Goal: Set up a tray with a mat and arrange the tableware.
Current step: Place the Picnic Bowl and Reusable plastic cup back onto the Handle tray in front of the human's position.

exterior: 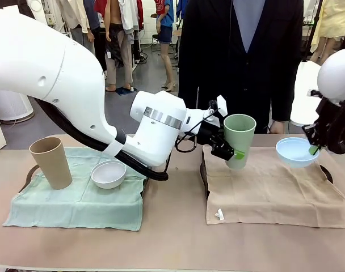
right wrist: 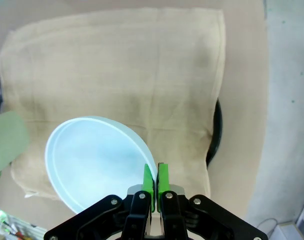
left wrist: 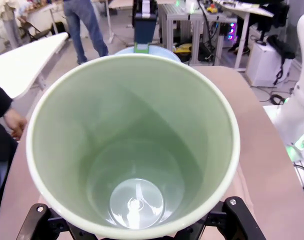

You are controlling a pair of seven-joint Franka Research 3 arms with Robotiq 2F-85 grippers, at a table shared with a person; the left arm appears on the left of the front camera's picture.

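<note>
Pale green cup (exterior: 239,139), empty, hangs clamped in the left gripper (exterior: 229,148) above the tan mat's (exterior: 269,192) near-left part. Light blue bowl (exterior: 297,151), empty, is pinched at its rim by the right gripper (right wrist: 155,176). Tan cup (exterior: 50,161) and white bowl (exterior: 108,173) stand empty on the green mat (exterior: 76,207). Bare cloth lies between cup and bowl.

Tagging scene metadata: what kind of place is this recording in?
Likely a robotics lab or open workshop, not a home. Work benches with electronics stand behind the table, people stand about on a bare floor, and the two mats, green mat and tan mat, look staged.
</note>
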